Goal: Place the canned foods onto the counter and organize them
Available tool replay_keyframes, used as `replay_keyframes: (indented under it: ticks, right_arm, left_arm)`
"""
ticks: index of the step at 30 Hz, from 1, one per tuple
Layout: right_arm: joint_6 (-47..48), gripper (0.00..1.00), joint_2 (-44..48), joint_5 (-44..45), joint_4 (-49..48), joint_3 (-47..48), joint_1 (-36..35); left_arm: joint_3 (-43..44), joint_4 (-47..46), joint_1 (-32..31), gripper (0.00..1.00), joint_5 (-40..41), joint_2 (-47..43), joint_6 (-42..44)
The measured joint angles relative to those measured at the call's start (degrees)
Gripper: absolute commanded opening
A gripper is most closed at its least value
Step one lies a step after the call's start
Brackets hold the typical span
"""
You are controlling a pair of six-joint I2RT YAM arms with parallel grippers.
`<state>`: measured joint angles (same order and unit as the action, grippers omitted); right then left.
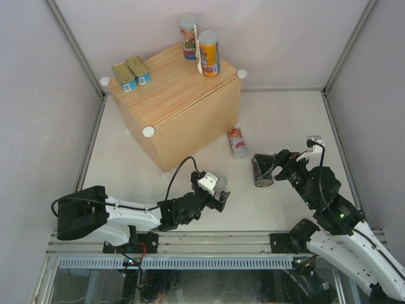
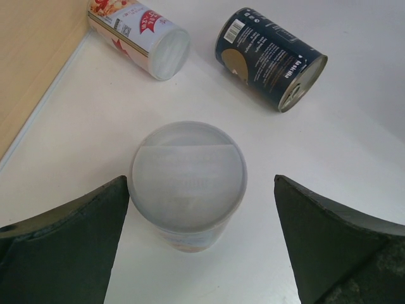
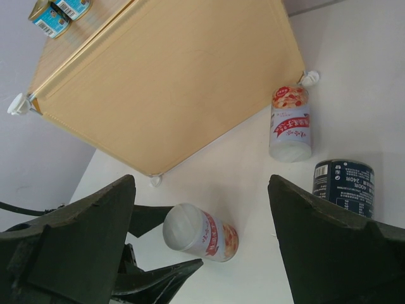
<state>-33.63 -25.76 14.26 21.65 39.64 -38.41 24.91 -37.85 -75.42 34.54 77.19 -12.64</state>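
Nearest the left wrist lens, 2 dark fingers (image 2: 69,247) of the left gripper (image 2: 201,183) stand spread to either side of an upright cylindrical can with a frosted plastic lid (image 2: 188,174). 1 finger sits just beside its rim and the other is apart, so I read nothing as gripped.

Progress, as I judge it: 4 of 7 cans placed. On the light-wood plank-grain counter with white corner knobs (image 1: 183,101) lie 2 flat gold-topped blue-sided tins (image 1: 124,76), side by side near its left corner. 2 tall cylinders stand at the far corner, 1 with a mixed-colour label (image 1: 188,37) and 1 orange (image 1: 209,54).

3 cans are not yet moved from the white table (image 1: 297,120):
- the frosted-lid can;
- a red-and-white labelled can (image 2: 136,31), on its side near the counter's foot;
- a short navy can with white print and a ring-pull end (image 2: 272,57), also on its side.

The right gripper (image 3: 201,187) is wide open and empty, with the navy can on the table well below its fingers.
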Motion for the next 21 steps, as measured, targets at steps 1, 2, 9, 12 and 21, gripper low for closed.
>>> replay_keyframes:
  ticks: [1, 2, 9, 12, 21]
  right_arm:
    - [0.0, 0.84, 0.0, 0.0, 0.0, 0.0, 0.0]
    - [0.0, 0.84, 0.0, 0.0, 0.0, 0.0, 0.0]
    - [0.0, 0.84, 0.0, -0.3, 0.0, 0.0, 0.0]
    - [0.0, 0.84, 0.0, -0.3, 0.0, 0.0, 0.0]
    - [0.0, 0.83, 0.4, -0.4, 0.0, -0.2, 0.0]
  left_arm:
    - [-0.2, -0.9, 0.3, 1.0, -0.1, 0.5, 0.1]
    - [-0.3, -1.8, 0.6, 1.0, -0.1, 1.0, 0.2]
    - [-0.7, -6.2, 1.9, 0.98, 0.4, 4.1, 0.9]
    - [-0.8, -7.9, 2.7, 0.95, 0.8, 5.2, 1.3]
    - [-0.8, -11.3, 3.3, 0.74, 0.7, 6.9, 1.7]
